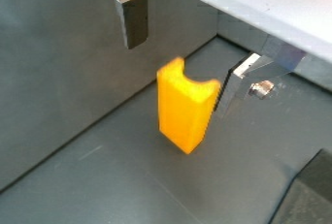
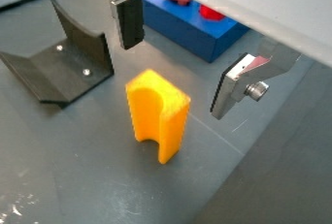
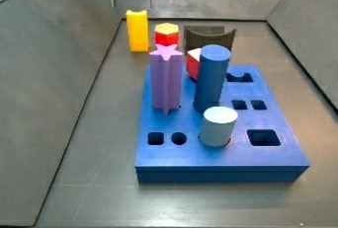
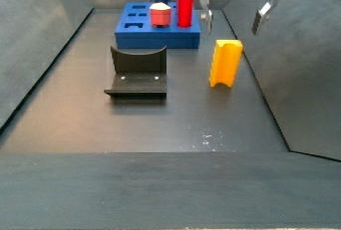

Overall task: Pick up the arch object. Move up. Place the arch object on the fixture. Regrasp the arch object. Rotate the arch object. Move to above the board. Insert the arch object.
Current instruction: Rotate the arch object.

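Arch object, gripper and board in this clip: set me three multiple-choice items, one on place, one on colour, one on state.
1. Where does the arch object stand?
A. On the floor beside the fixture
B. In the board
C. On the fixture

2. What colour is the star peg?
A. Green
B. Purple
C. White

3. How is the gripper?
A. Shut on the arch object
B. Open above the arch object
C. Shut on a red peg

Key: 1 A, it stands upright on the floor, apart from the fixture. 2 B, the side view shows purple. 3 B, both wrist views show the fingers spread, not touching it.
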### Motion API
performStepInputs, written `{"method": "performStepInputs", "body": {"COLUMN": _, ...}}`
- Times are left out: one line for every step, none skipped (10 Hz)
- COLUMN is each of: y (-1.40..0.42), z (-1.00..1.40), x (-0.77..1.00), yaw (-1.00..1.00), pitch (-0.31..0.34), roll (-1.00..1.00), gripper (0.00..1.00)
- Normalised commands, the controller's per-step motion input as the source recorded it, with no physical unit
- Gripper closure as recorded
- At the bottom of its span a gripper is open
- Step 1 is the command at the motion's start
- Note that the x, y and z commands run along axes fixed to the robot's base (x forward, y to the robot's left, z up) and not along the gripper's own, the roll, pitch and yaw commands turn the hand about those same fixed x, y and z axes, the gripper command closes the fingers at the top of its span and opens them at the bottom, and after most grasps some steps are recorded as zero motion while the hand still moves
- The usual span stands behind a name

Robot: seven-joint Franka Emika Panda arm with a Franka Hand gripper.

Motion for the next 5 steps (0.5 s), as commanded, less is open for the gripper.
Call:
{"method": "performStepInputs", "body": {"y": 0.01, "z": -1.00, "x": 0.03, "yaw": 0.07, "pitch": -0.022, "roll": -0.03, "gripper": 0.00}}
{"method": "performStepInputs", "body": {"y": 0.01, "z": -0.84, "x": 0.03, "yaw": 0.05, "pitch": -0.032, "roll": -0.01, "gripper": 0.00}}
{"method": "performStepInputs", "body": {"y": 0.01, "z": -0.75, "x": 0.03, "yaw": 0.05, "pitch": -0.034, "roll": 0.00, "gripper": 0.00}}
{"method": "performStepInputs", "body": {"y": 0.01, "z": -0.52, "x": 0.03, "yaw": 0.04, "pitch": -0.031, "roll": 0.03, "gripper": 0.00}}
{"method": "performStepInputs", "body": {"y": 0.01, "z": -0.43, "x": 0.04, "yaw": 0.03, "pitch": -0.031, "roll": 0.04, "gripper": 0.00}}
